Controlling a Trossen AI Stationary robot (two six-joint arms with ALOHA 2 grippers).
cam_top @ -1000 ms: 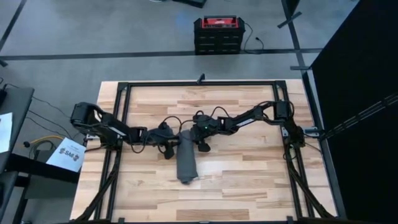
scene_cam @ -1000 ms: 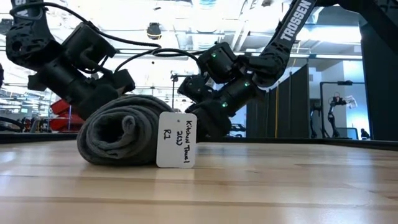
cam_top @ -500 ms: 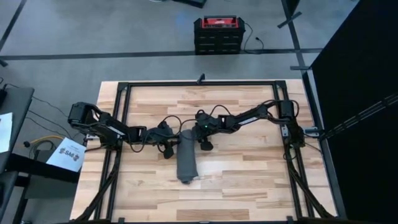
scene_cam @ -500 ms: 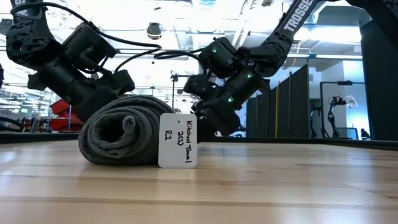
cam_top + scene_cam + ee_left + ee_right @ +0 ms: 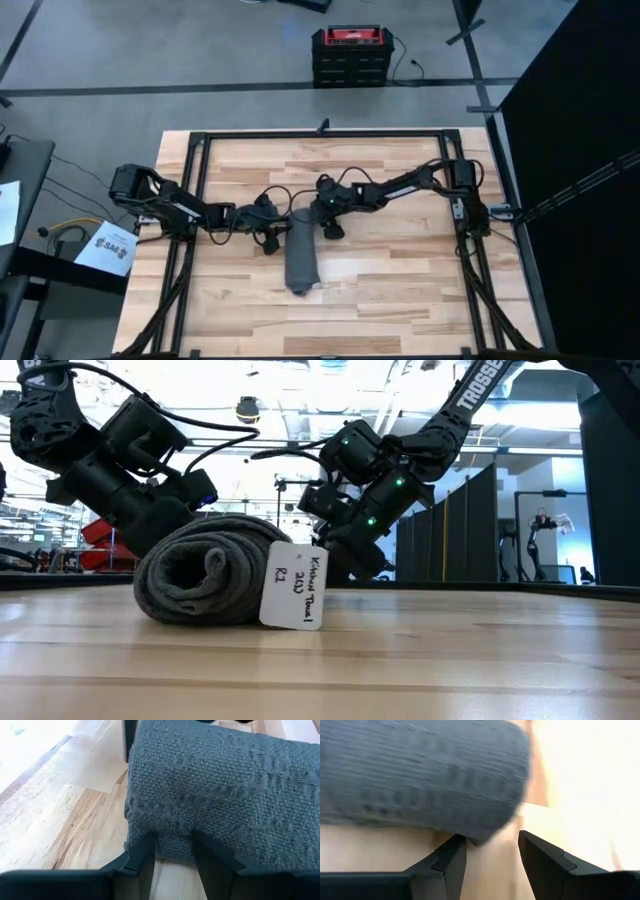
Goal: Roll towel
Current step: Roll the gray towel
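A light wooden bench (image 5: 400, 290) with a black metal frame (image 5: 330, 133) around its edges stands on a grey floor. Beyond its far edge sits a red and black case (image 5: 349, 56) with a cable, and off to one side lies a white paper label (image 5: 106, 248). A white handwritten tag (image 5: 295, 585) hangs above the bench top.

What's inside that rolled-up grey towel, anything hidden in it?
From the low view, the towel's open end shows only its own cloth coiled in layers. A white handwritten tag hangs in front. Anything deeper in the roll is covered, so I can't tell.
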